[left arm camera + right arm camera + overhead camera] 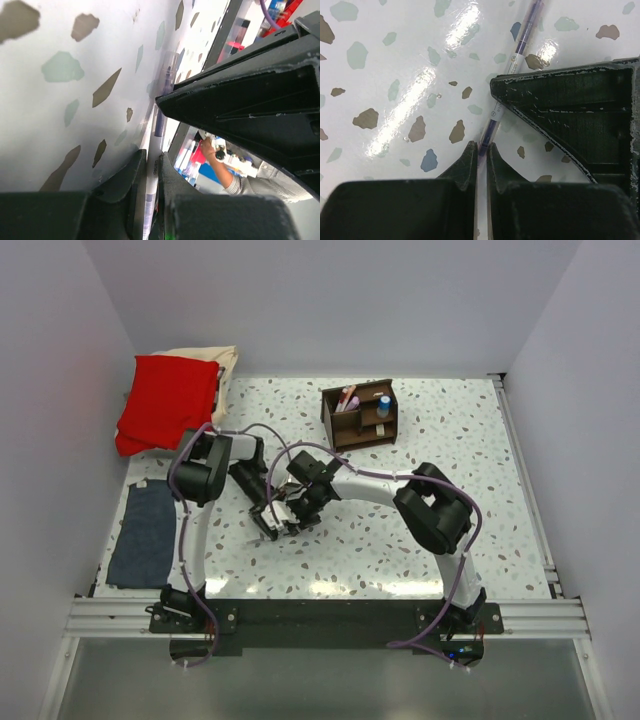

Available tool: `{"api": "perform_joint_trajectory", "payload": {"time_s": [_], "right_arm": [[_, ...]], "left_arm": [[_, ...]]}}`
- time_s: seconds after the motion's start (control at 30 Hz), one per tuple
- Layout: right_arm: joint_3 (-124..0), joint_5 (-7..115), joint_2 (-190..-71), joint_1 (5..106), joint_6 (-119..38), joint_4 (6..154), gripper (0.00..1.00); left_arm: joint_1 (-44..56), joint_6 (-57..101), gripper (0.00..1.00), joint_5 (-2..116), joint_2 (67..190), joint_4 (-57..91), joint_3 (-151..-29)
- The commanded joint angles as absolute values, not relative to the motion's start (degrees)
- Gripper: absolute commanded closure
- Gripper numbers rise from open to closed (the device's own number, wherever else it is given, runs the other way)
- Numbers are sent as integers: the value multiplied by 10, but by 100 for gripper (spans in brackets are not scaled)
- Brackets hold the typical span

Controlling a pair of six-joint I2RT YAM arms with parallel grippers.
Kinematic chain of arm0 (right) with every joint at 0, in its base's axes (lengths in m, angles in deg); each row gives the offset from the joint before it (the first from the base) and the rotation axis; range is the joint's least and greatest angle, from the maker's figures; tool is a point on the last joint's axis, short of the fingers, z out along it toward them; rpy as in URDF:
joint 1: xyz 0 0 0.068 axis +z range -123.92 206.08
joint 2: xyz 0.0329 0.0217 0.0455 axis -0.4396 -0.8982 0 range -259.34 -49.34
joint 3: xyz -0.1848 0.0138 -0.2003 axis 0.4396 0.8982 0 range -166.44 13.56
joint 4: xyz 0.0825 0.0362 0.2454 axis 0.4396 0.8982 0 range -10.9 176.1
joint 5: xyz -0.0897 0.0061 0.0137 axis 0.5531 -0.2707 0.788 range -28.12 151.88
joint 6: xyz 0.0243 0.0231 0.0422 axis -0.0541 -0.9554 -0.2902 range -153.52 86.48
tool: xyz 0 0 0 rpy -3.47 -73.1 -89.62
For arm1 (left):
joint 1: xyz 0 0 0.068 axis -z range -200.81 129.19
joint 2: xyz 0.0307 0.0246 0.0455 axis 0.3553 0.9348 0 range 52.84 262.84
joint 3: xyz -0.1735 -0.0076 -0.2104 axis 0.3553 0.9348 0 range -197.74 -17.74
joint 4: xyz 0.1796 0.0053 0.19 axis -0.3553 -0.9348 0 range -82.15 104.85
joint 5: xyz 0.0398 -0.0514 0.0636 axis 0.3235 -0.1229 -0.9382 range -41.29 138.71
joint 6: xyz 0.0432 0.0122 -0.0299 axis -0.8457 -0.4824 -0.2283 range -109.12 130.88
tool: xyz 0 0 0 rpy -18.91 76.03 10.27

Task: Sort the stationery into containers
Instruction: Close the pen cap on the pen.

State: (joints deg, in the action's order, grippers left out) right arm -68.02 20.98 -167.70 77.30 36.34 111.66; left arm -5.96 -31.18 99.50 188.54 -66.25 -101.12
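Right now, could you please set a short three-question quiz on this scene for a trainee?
1. True or false: the folded red cloth lies inside the dark brown wooden organizer box.
2. Pick one. The right gripper is shut on: A) a corner of the red cloth; B) a thin clear pen with a purple core held by the left gripper too; C) nothing.
3. Fill in: seen from the top camera, the stubby blue-and-white cylinder stands at the box's ____-hand end.

Key: 1 false; 2 B; 3 right.
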Motion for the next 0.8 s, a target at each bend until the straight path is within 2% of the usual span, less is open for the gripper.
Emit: {"api": "perform_joint_trajectory", "payload": {"time_s": [0.0,0.1,0.33,0.43,0.47,0.57,0.63,0.67,0.77], "right_arm": [[-686,62,-1688,833,288,1019,100],[-660,93,-1678,839,223,961,100],[-643,105,-1669,843,180,927,100],[-662,130,-1668,832,204,995,84],[-661,136,-1661,828,211,1025,75],[-662,172,-1647,796,239,1090,71],[-667,172,-1622,752,248,1121,63],[-669,177,-1610,739,249,1135,53],[-691,200,-1563,696,274,1202,48]], "left_arm": [[-65,-235,100,1098,1873,-341,-990],[-53,-173,100,1081,1818,-249,-940],[-36,-163,100,1079,1825,-238,-942],[-38,-203,100,1065,1807,-279,-939],[-38,-227,100,1061,1801,-306,-937],[-40,-289,100,1056,1776,-382,-933],[-42,-306,100,1046,1761,-411,-925],[-42,-310,100,1041,1741,-413,-919],[-43,-319,100,1023,1708,-417,-902]]}}
